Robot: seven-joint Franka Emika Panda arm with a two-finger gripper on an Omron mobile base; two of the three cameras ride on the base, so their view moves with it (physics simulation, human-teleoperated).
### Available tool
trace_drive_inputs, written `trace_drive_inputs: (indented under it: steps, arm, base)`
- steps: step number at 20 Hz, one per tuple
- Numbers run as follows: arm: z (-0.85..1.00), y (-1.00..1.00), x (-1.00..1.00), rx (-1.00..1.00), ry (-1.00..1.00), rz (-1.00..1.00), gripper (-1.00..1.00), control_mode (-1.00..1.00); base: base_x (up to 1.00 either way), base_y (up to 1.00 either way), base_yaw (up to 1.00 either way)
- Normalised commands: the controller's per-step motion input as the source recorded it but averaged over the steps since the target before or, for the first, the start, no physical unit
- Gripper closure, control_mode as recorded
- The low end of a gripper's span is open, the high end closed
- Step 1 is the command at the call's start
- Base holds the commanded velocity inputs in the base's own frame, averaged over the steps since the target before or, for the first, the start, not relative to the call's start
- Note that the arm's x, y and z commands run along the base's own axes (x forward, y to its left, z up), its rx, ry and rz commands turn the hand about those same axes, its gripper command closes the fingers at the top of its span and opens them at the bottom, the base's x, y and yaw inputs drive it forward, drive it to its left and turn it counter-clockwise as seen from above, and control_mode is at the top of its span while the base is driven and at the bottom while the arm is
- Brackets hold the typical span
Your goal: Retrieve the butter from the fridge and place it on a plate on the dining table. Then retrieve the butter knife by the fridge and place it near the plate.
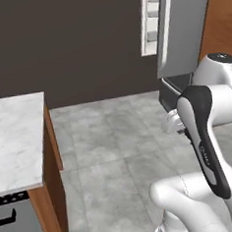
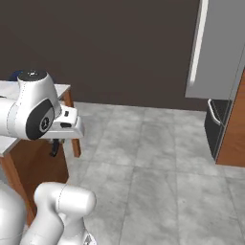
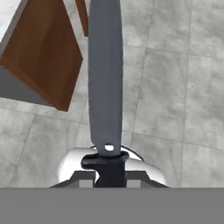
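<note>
A simulated kitchen with a floor (image 1: 116, 152) of large light grey stone-look tiles, marked by thin darker joints. A plain dark brown-grey wall (image 1: 73, 42) runs across the back and meets the floor in a straight line. In the right base view a warm brown wooden cabinet panel (image 2: 232, 134) stands at the right edge, reaching down to the floor. The same wood tone shows in the upper right corner of the left base view. The light is even and soft, with no strong shadows on the tiles. The hand view looks down on the same grey tiles.
</note>
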Motion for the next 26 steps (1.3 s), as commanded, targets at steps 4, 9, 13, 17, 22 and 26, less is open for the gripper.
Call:
trace_drive_inputs:
  steps: [4, 9, 13, 17, 22, 26]
  arm:
    - [0.00, 0.00, 0.00, 0.00, 0.00, 0.00, 1.00, 1.00]
    - [0.00, 0.00, 0.00, 0.00, 0.00, 0.00, 1.00, 1.00]
    - [0.00, 0.00, 0.00, 0.00, 0.00, 0.00, 1.00, 1.00]
    - [0.00, 0.00, 0.00, 0.00, 0.00, 0.00, 1.00, 1.00]
    - [0.00, 0.00, 0.00, 0.00, 0.00, 0.00, 1.00, 1.00]
    - [0.00, 0.00, 0.00, 0.00, 0.00, 0.00, 1.00, 1.00]
  base:
    - [0.83, -0.07, 0.00]
    - [1.00, 0.16, 0.00]
    - [1.00, 0.09, 0.00]
    - [1.00, 0.15, -0.03]
    - [1.00, 0.34, -0.05]
    - [1.00, 0.38, -0.06]
